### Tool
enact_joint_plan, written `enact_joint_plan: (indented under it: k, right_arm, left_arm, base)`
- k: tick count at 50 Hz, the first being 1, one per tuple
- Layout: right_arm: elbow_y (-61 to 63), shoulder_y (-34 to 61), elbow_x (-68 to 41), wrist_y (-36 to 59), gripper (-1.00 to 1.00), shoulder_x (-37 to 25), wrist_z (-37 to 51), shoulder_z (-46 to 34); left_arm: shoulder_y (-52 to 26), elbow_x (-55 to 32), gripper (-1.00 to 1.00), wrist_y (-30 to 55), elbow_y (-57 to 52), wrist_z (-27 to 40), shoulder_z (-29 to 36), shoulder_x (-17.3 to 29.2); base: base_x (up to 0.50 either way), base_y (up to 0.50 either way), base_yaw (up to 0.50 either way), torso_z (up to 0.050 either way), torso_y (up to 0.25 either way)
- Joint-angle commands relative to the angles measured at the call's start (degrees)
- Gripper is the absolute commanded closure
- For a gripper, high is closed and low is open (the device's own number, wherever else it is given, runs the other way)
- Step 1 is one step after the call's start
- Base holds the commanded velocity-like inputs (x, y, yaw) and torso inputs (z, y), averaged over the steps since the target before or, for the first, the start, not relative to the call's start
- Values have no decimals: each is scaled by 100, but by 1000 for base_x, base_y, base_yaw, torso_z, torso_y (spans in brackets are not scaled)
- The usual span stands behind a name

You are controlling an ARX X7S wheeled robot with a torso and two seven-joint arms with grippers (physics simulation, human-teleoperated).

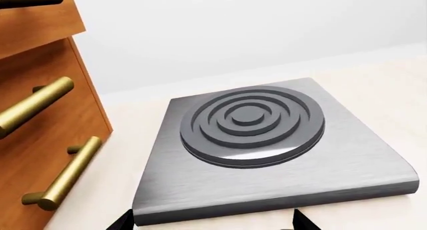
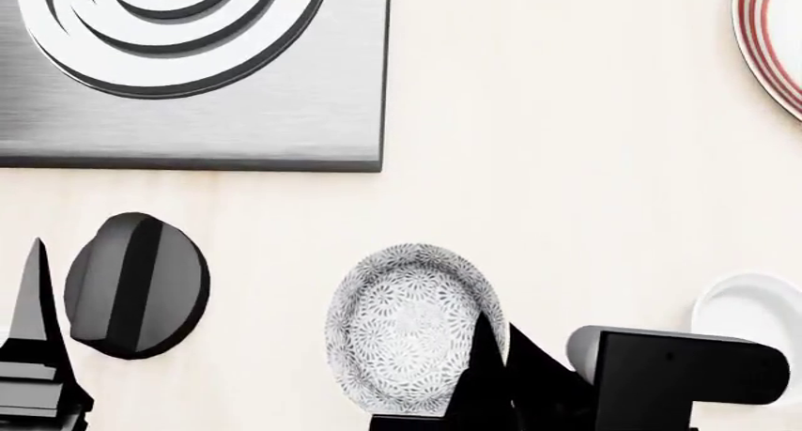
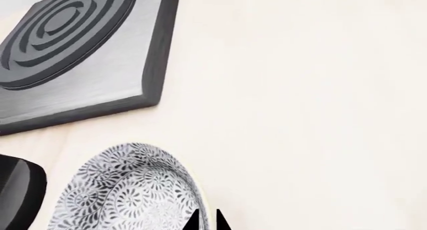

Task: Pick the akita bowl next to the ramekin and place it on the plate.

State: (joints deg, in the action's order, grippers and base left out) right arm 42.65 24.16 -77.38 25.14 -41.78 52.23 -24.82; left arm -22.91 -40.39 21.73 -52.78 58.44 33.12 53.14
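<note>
Black right claw (image 2: pixel 491 379) sits at the bottom of the head view, one fingertip (image 2: pixel 483 356) against the right rim of the bowl (image 2: pixel 408 328). In the right wrist view two dark tips (image 3: pixel 208 221) show at the bottom edge, straddling the bowl's rim with only a thin gap between them; looks closed on the bowl rim. Right arm's boxy black link (image 2: pixel 677 370) is at lower right of the head view.

Bowl is tilted, patterned inside facing up toward the camera, at bottom centre of the head view, on the pale counter (image 2: pixel 564 168). Ramekin (image 2: pixel 758 314) is at the right edge, just right of the arm link, near the bowl, partly cut off. Plate (image 2: pixel 771 37) with red rings is at the upper right corner, well apart from the bowl, mostly out of frame.

Left claw (image 1: pixel 210 221): only two dark tips at the bottom edge of the left wrist view, set wide apart, nothing between them, so open. It faces the grey burner plate (image 1: pixel 267 155) with raised concentric rings. Wooden drawers (image 1: pixel 47 140) with brass bar handles fill the left of that view. In the head view the burner plate is upper left, and a dark round stove knob (image 2: pixel 135 285) is at lower left.
</note>
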Motion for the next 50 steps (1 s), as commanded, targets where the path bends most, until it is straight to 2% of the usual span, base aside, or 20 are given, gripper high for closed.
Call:
enact_joint_plan:
  k: [1,14,50]
  right_arm:
    - [37,-43,-122,-153,100,26,-46,138]
    - [242,-70,-349,-268,100,-55,181,288]
    - [-305,1026,-1702,-250,100,-110,509,543]
  left_arm:
    - [4,-12,-100,10,-32,26,-2,29]
    - [49,40,-100,-39,19,11,26,25]
    - [-28,23,-100,2,25,35,20,53]
  base:
    - [0,0,0,0,0]
    - [0,0,0,0,0]
    - [0,0,0,0,0]
